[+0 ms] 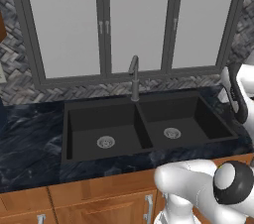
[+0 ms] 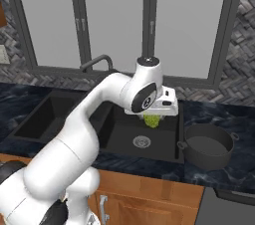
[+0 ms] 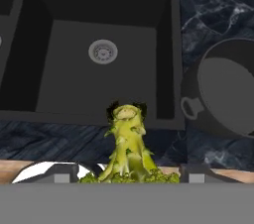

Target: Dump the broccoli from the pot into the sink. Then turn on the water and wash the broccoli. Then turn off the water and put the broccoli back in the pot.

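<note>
Countertop [image 1: 30, 139] of dark marbled stone runs along the wall under the grey-framed windows [image 1: 136, 20], and we see wooden cabinet fronts [image 1: 99, 196] below it on the near side. Set into it is the sink [image 1: 67, 119], a matte black double basin, with a silver drain ring in the left basin [image 1: 105, 142] and another in the right basin [image 1: 171, 133]. Behind the divider, at the far edge, stands the slim grey faucet [image 1: 134, 77], its gooseneck curving forward. No water shows at the spout. Moving right, in the right base view we find the gripper [image 2: 153, 118] hanging above the right basin, pointing down, with the broccoli [image 2: 152, 120] between its fingers as a yellow-green lump just under the hand. In the hand view the broccoli [image 3: 128, 143] rises close to the camera, its stalk end away from us and its florets toward the hand, and the two dark fingertips [image 3: 112, 109] sit against the stalk on either side, so we read the hand as clamped on it, lifted clear of the basin floor. Farther right, the pot [image 2: 207, 145] stands upright on the countertop just beside the sink's right rim, dark grey, wide-mouthed, with nothing visible inside it.
</note>
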Robot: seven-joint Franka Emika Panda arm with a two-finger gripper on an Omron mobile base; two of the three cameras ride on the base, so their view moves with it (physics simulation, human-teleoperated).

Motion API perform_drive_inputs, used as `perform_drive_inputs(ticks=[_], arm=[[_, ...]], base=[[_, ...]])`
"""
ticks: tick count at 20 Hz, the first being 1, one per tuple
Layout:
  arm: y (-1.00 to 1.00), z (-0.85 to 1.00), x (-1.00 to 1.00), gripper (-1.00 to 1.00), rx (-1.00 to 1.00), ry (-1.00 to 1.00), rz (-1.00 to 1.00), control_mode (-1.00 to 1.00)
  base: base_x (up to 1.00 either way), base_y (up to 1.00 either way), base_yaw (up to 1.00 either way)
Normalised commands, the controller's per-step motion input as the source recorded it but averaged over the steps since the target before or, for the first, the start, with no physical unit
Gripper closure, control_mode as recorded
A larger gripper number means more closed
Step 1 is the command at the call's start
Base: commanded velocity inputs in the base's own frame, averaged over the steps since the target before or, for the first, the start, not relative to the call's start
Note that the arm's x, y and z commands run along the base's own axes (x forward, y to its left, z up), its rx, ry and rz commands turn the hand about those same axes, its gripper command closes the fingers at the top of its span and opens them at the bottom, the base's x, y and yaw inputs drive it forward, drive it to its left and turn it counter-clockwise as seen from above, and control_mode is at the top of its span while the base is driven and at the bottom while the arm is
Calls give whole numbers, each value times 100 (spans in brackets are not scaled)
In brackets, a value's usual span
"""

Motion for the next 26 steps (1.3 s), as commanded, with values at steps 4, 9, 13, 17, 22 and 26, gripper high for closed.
perform_drive_inputs(ticks=[4, 9, 13, 17, 22, 26], arm=[[-56, -1, 39, 100, 0, 12, -3, -100], [-67, -13, 39, 100, 0, 7, 0, -100], [-70, -22, 23, 100, 1, 2, 0, -100], [-53, -30, 14, 100, 1, 0, 0, -100], [-42, -30, 9, 100, 1, 0, 0, -100], [-41, -27, 14, 100, 0, 0, 0, -100]], base=[[0, 0, 0], [0, 0, 0], [0, 0, 0], [0, 0, 0], [0, 0, 0], [0, 0, 0]])
